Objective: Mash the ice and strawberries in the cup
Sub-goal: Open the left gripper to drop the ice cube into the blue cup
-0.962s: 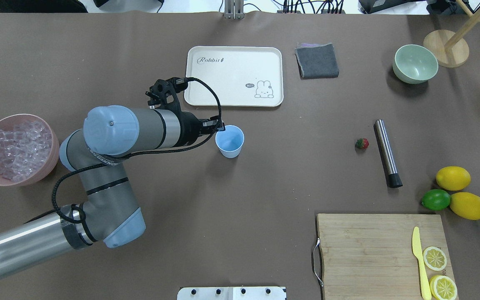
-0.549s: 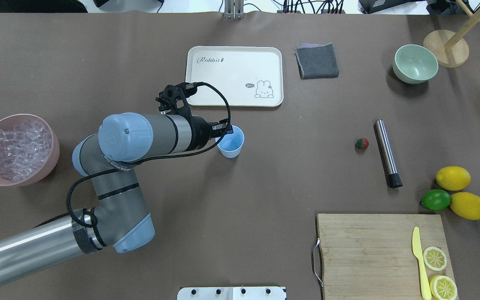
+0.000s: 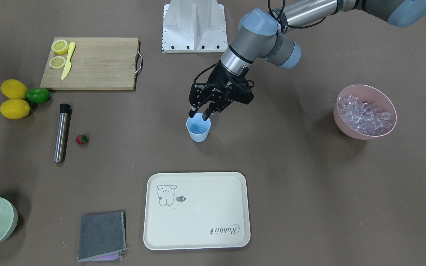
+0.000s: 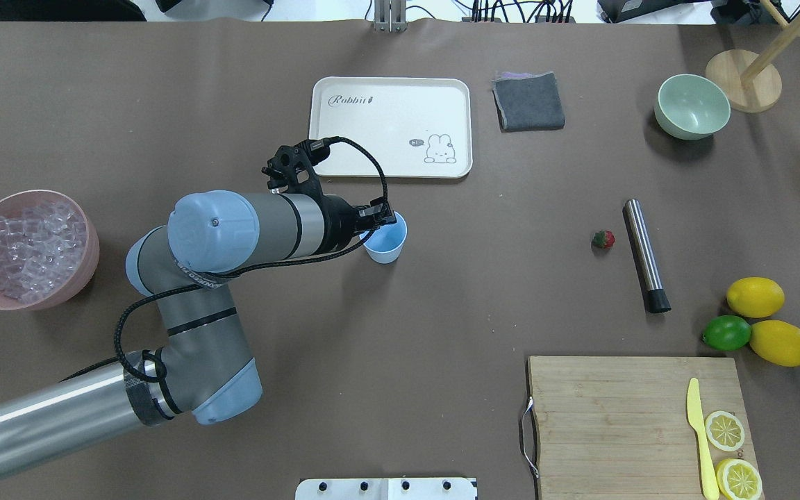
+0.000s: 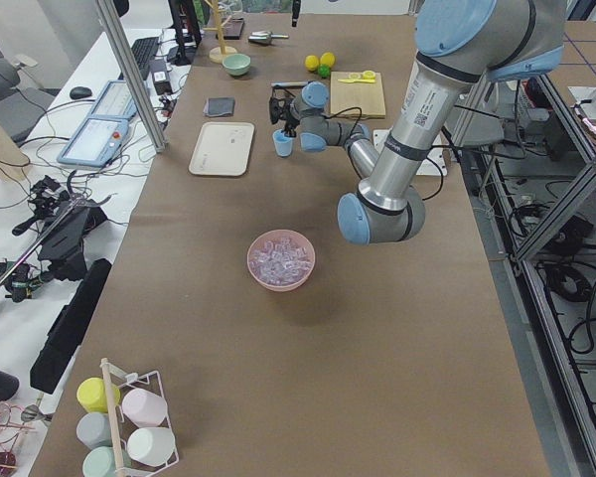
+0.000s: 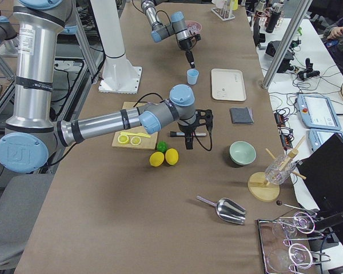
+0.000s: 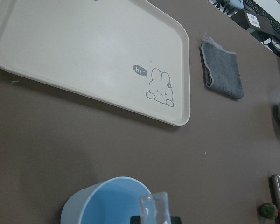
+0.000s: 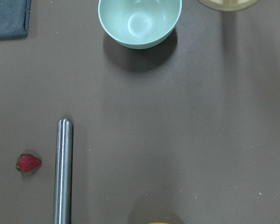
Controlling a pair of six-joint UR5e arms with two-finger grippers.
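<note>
The light-blue cup [image 4: 387, 243] stands upright at mid-table, just in front of the tray. My left gripper [image 4: 380, 221] hangs over its near rim. In the left wrist view a clear ice cube [image 7: 154, 207] sits between the fingertips above the cup [image 7: 102, 200]. More ice [image 4: 25, 250] fills the pink bowl [image 4: 92, 239] at the far left. The strawberry [image 4: 603, 239] lies on the table to the right, beside a steel muddler [image 4: 643, 253]. My right gripper [image 6: 188, 144] shows only in the exterior right view, above the muddler, and at the top edge of the exterior left view; I cannot tell whether it is open or shut.
A cream tray [image 4: 344, 153] lies behind the cup, with a grey cloth [image 4: 528, 101] and a pale green bowl [image 4: 692, 107] to its right. Two lemons [image 4: 755, 296] and a lime [image 4: 726, 332] sit at the right. A cutting board [image 4: 608, 417] holds a knife and lemon slices.
My left arm has shifted slightly to the right, the gripper staying at the cup's rim and opening a little. Nothing else has moved.
</note>
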